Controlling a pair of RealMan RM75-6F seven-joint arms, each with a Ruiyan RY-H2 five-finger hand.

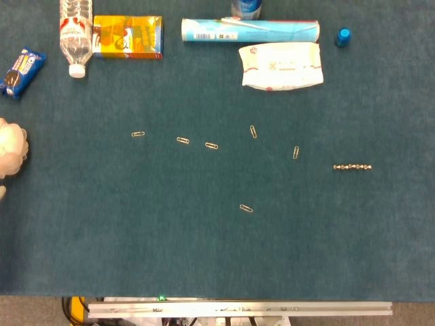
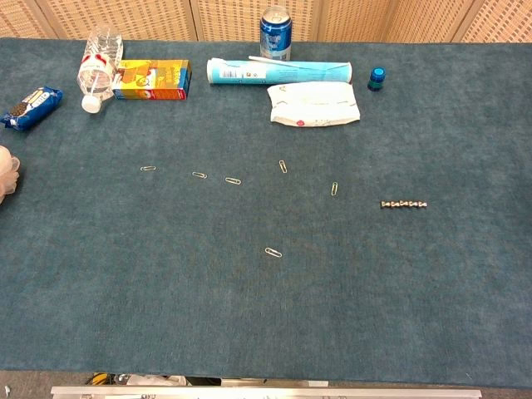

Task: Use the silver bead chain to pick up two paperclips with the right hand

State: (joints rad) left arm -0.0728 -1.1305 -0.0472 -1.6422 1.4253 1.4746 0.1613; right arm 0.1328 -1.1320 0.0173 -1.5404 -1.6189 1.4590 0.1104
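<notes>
- Nearest the camera: one paperclip (image 1: 246, 208) lies alone on the worktop (image 1: 204, 251), well apart from the other clips.
- Five more clips lie in a loose row across the middle: far-left clip (image 1: 138, 134), second clip (image 1: 183, 140), third clip (image 1: 211, 145), fourth clip (image 1: 253, 132), fifth clip (image 1: 296, 153).
- Bead chain (image 1: 352, 167): lies flat and straight on the right side of the worktop, beyond the fifth clip, touching none of the clips.
- Hands: neither hand appears in either view, so whether their fingers are apart or together is not shown.
- A white object (image 1: 10, 149) sits at the left edge; what it is cannot be told.
- Rear row, left to right: cookie pack (image 1: 22, 72), bottle (image 1: 75, 34) on its side, orange box (image 1: 128, 37), tube (image 1: 250, 30), white pouch (image 1: 281, 66), blue cap (image 1: 343, 37). A can (image 2: 275, 33) stands behind the tube.
</notes>
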